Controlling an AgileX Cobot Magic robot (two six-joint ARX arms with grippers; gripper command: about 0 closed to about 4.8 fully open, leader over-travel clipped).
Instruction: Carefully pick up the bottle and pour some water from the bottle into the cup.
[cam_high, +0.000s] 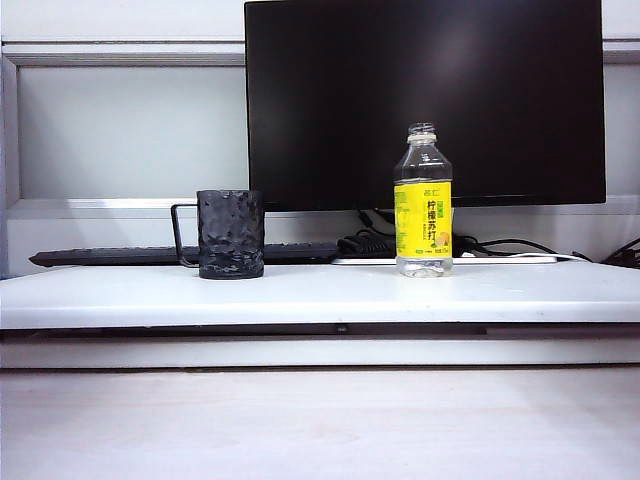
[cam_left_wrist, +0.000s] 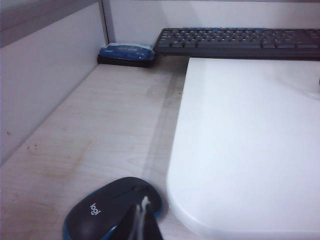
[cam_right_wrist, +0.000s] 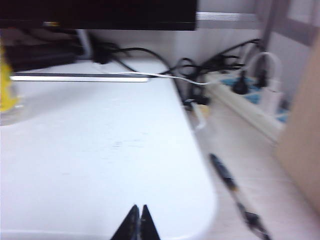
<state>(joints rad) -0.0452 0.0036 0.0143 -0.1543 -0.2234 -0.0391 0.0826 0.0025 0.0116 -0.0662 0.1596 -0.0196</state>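
**Bottle and cup stand untouched on the white board; both grippers closed and empty**

Exterior view: the bottle stands upright on the white board, right of centre, its neck uncapped and its yellow label facing the camera. The water inside is hard to make out through the clear plastic. The cup stands upright on the same board, left of centre and well apart from the bottle, with its thin handle pointing left. Behind them are a dark monitor, a black keyboard and a tangle of cables. Neither arm shows in this view.

Left wrist view: the left gripper hangs low over the wooden desk, its jaws pressed together with nothing between them. Just beneath it lies a black mouse, close to the rounded corner of the white board. The keyboard lies along the board's far edge, and a small blue-and-black object sits in the corner by the partition.

Right wrist view: the right gripper sits over the board's near edge, jaws closed tight and empty. The bottle shows only as a blurred yellow sliver at the picture's edge, far from the gripper. A pen lies on the desk beside the board, and a power strip with plugs sits further off.
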